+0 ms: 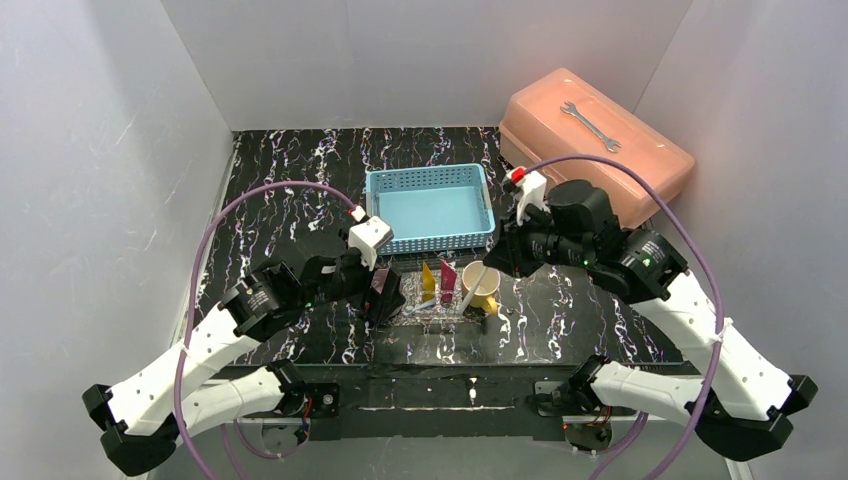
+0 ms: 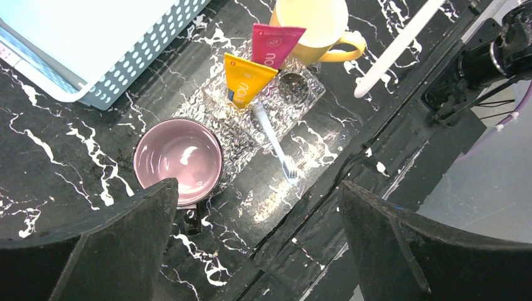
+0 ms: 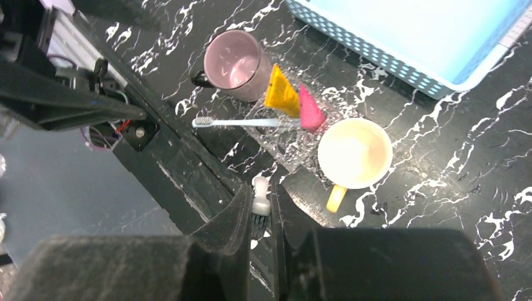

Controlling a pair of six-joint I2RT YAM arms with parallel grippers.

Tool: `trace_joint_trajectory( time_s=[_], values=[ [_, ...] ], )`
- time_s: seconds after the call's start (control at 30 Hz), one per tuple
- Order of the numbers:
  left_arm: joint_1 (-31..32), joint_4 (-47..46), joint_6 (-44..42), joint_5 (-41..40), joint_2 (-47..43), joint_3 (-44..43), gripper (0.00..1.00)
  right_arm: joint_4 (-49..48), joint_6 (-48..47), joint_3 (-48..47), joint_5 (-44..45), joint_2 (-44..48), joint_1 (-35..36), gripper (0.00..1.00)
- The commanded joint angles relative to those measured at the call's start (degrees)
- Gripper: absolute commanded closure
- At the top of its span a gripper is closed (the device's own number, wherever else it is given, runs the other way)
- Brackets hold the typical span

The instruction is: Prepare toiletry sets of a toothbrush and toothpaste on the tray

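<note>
The clear glittery tray (image 2: pixel 301 97) lies in front of the blue basket. A yellow tube (image 2: pixel 246 78) and a pink tube (image 2: pixel 275 44) rest on it side by side, with a pale toothbrush (image 2: pixel 274 141) beside the yellow one. My left gripper (image 2: pixel 257 188) hovers open and empty over the table near the tray's left end. My right gripper (image 3: pixel 260 202) is shut on a second white toothbrush (image 3: pixel 260 188), held above the table's near edge, close to the yellow cup (image 3: pixel 354 153). In the top view that toothbrush (image 1: pixel 472 287) slants down over the tray (image 1: pixel 425 315).
A purple cup (image 2: pixel 180 153) stands at the tray's left end and the yellow cup (image 1: pixel 483 287) at its right. The light-blue mesh basket (image 1: pixel 430 205) sits behind them. A pink lidded box (image 1: pixel 640 170) with a wrench (image 1: pixel 590 125) on top is at the back right.
</note>
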State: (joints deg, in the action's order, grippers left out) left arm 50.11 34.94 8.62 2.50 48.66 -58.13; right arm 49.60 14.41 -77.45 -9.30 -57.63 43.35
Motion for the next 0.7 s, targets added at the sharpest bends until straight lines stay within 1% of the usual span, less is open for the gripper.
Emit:
trace_joint_trajectory(
  time_s=[0.0, 0.07, 0.37, 0.47, 0.67],
  values=[
    [0.2, -1.8, -0.1, -1.7, -1.8, 1.6, 0.02, -2.7, 1.1, -0.4, 13.5, 0.8, 9.9, 0.99],
    [0.2, -2.1, -0.1, -3.8, -2.0, 2.2, 0.02, -3.3, 1.6, -0.5, 20.1, 0.5, 16.0, 0.99],
    [0.2, -3.2, 0.1, -5.2, -3.2, 5.1, 0.02, -6.3, 1.7, 0.6, 44.3, -3.1, 38.5, 0.99],
    [0.2, -3.3, 0.2, -5.5, -3.4, 5.5, 0.02, -7.5, 1.1, 1.3, 49.3, -4.0, 41.8, 0.99],
    [0.2, -3.4, 0.1, -5.6, -3.2, 5.6, 0.02, -10.6, 0.0, 4.6, 53.3, -4.5, 42.8, 0.99]
  ],
)
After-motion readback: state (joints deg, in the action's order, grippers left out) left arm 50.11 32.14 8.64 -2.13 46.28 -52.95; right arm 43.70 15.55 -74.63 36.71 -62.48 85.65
